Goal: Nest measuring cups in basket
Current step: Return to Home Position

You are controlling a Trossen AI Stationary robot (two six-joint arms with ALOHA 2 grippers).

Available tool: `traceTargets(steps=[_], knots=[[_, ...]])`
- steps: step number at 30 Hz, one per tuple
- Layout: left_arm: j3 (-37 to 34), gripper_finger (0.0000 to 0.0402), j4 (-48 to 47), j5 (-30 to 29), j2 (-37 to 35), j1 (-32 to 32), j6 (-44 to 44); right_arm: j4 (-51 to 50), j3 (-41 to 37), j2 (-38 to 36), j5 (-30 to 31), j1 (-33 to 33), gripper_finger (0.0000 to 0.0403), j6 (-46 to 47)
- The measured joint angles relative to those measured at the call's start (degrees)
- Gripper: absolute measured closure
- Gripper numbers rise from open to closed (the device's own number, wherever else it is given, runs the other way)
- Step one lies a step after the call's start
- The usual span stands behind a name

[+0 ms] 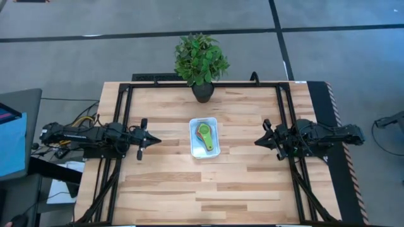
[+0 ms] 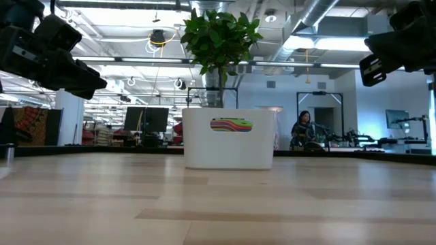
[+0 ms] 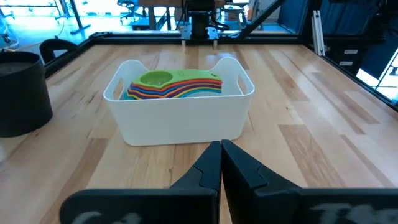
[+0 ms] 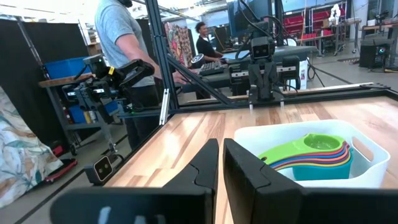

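A: The cups [image 1: 204,135] sit nested in the basket [image 1: 192,146], mid-table. Left gripper [image 1: 155,141] and right gripper [image 1: 257,142] are well apart from it, left jaws closed, right jaws slightly open, holding nothing.
B: Risk?
A: Low. A stray arm sweep could knock the basket or the plant [image 1: 201,60] behind it.
B: View differences?
A: Overhead shows mostly the green top cup. The wrist views show the coloured stack beneath.

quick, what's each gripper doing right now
Left gripper: jaws closed, holding nothing.
Right gripper: jaws slightly open, holding nothing.
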Motion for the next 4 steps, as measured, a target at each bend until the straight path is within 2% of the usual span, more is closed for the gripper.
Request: traceTargets(steps=[4], knots=[[-0.01, 0.0401, 0.00, 0.00, 0.00, 0.00, -0.01, -0.01, 0.00, 0.00, 0.00, -0.01, 0.0354, 0.00]])
